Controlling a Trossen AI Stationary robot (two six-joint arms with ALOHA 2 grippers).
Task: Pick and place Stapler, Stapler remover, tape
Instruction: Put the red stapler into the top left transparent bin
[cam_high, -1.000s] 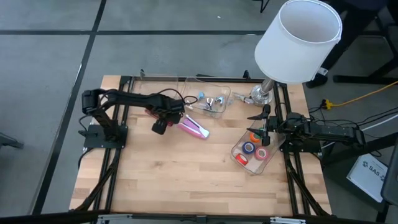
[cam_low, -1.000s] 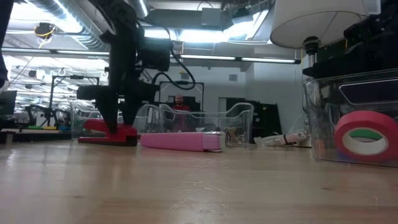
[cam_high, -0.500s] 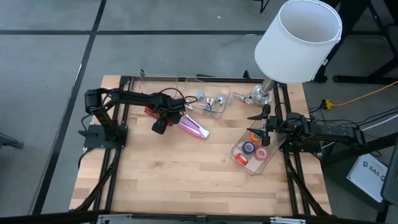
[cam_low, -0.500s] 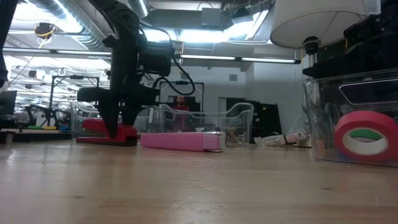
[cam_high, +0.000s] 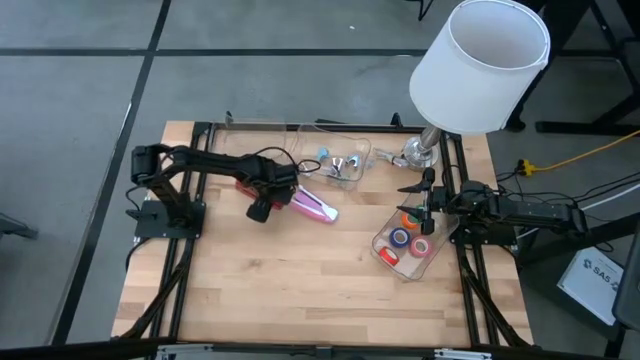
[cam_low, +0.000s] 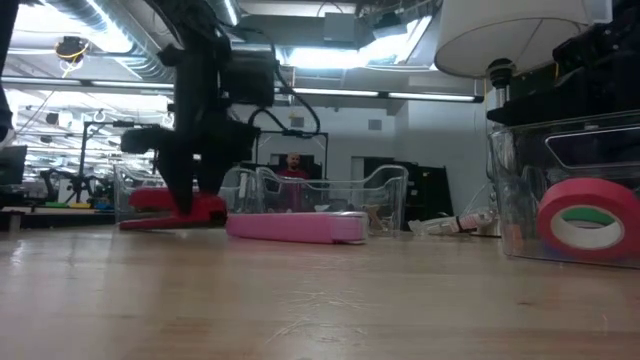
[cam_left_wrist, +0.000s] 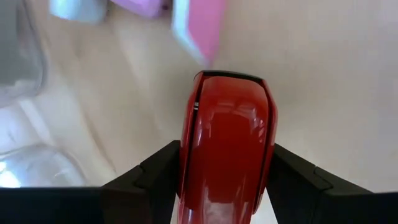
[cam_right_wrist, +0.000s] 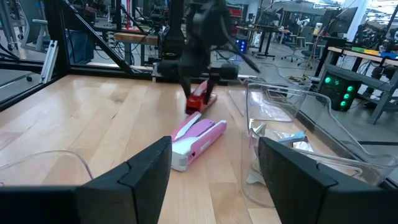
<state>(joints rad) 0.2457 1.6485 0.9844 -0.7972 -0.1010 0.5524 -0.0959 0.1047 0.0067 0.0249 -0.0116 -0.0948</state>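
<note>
On the left-centre of the wooden table (cam_high: 290, 290), the left gripper (cam_high: 268, 192) is clamped on the red stapler (cam_left_wrist: 227, 149); in the left wrist view both dark fingers (cam_left_wrist: 152, 180) press against the stapler's sides. In the low view the red stapler (cam_low: 170, 205) appears tilted, one end raised off the wood, though contact at the other end cannot be confirmed.

Just beside it lies the pink stapler (cam_high: 312, 206), flat on the table, its near end close to the left gripper. Whether the two staplers touch cannot be told.

Toward the far edge, a clear tray (cam_high: 365, 150) holds small silvery claw-shaped pieces (cam_high: 340, 165). A lamp (cam_high: 480, 65) with a white shade stands at the far right corner.

At the right edge, a clear bin (cam_high: 385, 258) holds the tape (cam_high: 402, 238): several coloured rolls in a cluster. The pink roll (cam_low: 588, 220) shows against the bin wall in the low view.

The right gripper (cam_high: 422, 205) waits over the far end of this bin, fingers spread wide apart with nothing between them.

Open wood extends across the near half of the table, from the staplers to the near edge, and between the pink stapler and the clear bin. Black frame rails (cam_high: 185, 270) border the left and right sides.
</note>
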